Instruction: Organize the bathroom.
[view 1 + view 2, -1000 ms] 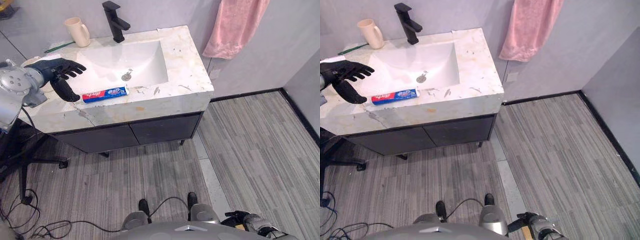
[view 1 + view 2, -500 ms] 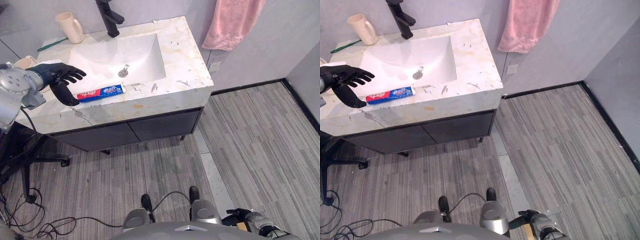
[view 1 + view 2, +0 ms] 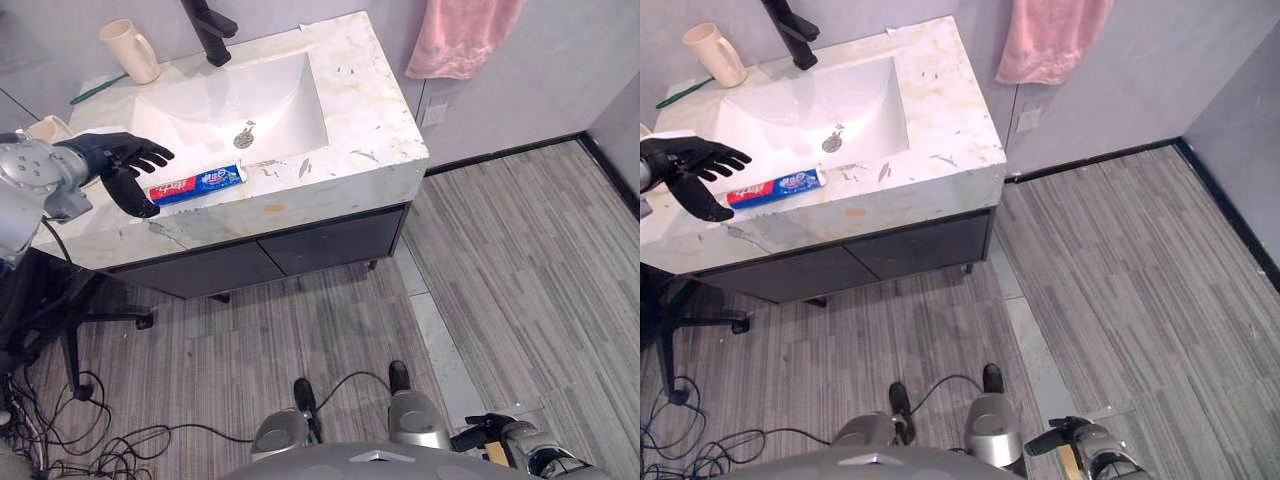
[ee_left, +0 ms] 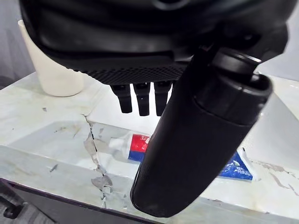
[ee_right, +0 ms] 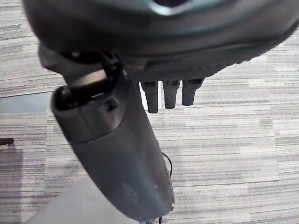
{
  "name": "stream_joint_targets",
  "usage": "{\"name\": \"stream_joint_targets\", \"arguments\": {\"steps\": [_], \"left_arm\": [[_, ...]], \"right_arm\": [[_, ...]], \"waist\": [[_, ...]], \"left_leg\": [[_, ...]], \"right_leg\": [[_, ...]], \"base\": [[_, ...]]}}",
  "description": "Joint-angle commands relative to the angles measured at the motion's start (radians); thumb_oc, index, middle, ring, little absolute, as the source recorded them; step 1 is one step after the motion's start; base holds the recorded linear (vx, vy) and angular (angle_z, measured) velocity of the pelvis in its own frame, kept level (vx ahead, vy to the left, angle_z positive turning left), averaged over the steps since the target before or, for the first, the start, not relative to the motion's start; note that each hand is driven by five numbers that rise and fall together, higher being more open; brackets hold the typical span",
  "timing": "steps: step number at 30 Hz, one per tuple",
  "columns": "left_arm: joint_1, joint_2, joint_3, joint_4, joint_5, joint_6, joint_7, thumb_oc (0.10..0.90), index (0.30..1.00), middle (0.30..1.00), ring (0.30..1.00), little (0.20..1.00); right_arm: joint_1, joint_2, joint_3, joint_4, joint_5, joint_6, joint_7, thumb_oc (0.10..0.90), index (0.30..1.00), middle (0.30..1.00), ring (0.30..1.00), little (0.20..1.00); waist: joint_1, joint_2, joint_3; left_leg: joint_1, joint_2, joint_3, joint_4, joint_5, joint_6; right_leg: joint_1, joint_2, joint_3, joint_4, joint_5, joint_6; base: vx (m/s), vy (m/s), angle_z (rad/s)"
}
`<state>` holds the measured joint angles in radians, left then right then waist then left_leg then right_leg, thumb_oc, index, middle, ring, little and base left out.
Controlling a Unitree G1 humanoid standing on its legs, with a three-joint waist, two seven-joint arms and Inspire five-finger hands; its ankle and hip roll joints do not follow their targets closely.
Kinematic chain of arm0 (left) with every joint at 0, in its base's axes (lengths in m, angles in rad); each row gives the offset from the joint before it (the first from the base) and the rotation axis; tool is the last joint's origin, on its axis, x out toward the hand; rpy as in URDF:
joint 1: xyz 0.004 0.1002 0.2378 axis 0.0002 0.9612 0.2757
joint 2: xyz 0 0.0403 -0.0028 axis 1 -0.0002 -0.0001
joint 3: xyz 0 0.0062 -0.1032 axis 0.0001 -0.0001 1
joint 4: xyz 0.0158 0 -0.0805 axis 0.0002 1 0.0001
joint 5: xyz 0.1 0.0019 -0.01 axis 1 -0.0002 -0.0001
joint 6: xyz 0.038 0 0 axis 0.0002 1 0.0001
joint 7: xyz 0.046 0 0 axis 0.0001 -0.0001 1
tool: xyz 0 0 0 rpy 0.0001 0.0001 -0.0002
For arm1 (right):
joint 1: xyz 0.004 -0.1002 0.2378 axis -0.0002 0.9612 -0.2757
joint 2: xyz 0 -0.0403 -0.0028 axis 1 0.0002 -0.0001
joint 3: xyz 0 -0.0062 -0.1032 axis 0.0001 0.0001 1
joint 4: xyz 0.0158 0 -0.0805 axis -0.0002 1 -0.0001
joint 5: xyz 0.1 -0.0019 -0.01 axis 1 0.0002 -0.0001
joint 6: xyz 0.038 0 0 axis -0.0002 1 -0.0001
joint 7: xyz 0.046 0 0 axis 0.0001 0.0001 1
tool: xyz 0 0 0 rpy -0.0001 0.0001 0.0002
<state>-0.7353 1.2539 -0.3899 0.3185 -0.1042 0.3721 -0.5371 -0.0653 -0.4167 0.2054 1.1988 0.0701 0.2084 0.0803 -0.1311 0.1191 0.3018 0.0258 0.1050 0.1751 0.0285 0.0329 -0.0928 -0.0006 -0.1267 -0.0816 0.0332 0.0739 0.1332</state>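
Step in hand, as judged: approach to the toothpaste tube (image 3: 197,184), not yet grasped.

Toothpaste tube: lying flat on the front strip of the marble table (image 3: 370,130), just before the sink basin (image 3: 240,100), its cap end nearest the hand.

Left hand (image 3: 122,165): hovering just beside the tube's cap end, fingers (image 4: 140,99) spread and released, thumb pointing down, holding nothing.

Right hand (image 5: 140,93): hanging low over the wood-look floor, fingers relaxed, idle.

Next move is calling for lowering the left hand and closing thumb and fingers across the tube, probably to carry it toward the cream cup (image 3: 127,50) by the green toothbrush (image 3: 98,89).

Against the earlier frames: the whole scene is sitting higher in view, a camera shift; the hand is standing slightly closer to the tube.
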Motion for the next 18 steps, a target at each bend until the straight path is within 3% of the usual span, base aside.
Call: {"name": "stream_joint_targets", "arguments": {"steps": [1, 18], "left_arm": [[-0.029, 0.08, 0.107, 0.035, 0.092, -0.021, 0.034, 0.8, 0.9, 0.9, 0.9, 0.9], [0.036, 0.057, 0.153, 0.042, 0.085, -0.005, 0.052, 0.8, 0.9, 0.9, 0.9, 0.9]], "right_arm": [[0.017, -0.075, -0.018, -0.006, 0.049, 0.005, -0.008, 0.8, 0.9, 0.9, 0.9, 0.9], [0.014, -0.107, -0.033, -0.032, 0.061, -0.011, -0.015, 0.8, 0.9, 0.9, 0.9, 0.9]], "waist": [[-0.007, 0.004, -0.027], [-0.018, 0.026, 0.029]], "left_leg": [[-0.06, 0.057, 0.015, 0.178, -0.122, 0.031], [-0.094, 0.051, 0.006, 0.192, -0.115, 0.027]], "right_leg": [[-0.084, -0.088, 0.054, 0.114, -0.118, 0.067], [-0.12, -0.096, 0.065, 0.143, -0.125, 0.057]], "base": [[0.0, 0.0, 0.0], [-0.01, 0.006, 0.0]]}}
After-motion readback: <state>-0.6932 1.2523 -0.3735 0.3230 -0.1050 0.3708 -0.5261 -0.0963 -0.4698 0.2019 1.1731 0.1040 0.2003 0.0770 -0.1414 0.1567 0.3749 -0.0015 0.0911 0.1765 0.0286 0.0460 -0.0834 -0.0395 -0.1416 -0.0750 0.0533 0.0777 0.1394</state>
